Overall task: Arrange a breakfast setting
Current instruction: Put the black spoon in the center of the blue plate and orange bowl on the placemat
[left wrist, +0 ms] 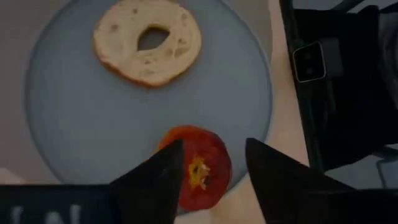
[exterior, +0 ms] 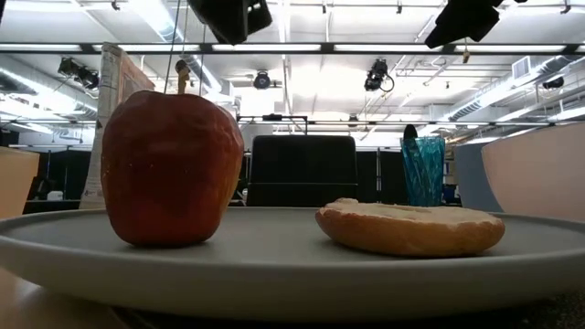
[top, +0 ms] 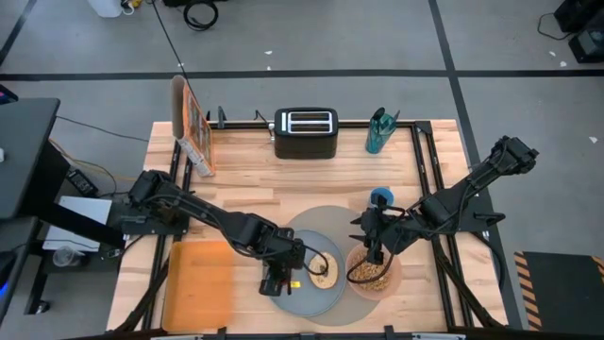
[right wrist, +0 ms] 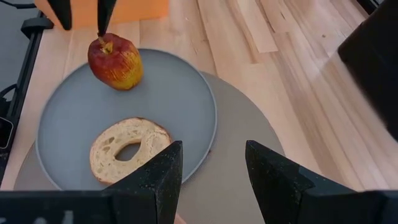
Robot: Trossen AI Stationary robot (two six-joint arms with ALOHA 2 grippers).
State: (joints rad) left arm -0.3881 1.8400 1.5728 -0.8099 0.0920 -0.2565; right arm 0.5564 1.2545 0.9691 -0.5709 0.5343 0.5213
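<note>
Resting on the round grey-blue plate (right wrist: 180, 93) are the small red apple (right wrist: 114, 61) and bagel (right wrist: 129, 148); both grippers, left (left wrist: 208, 168) and right (right wrist: 211, 163), are standing open, spoon placement seemingly remaining.

I see grey-blue plate (right wrist: 180, 93) resting on round grey mat (right wrist: 242, 155). Red apple (right wrist: 114, 61) upright near plate rim, stem up. Bagel (right wrist: 127, 148) flat on plate, apart from apple. Pink bowl (top: 376, 274) holding brown cereal (top: 368, 273), beside plate.
</note>
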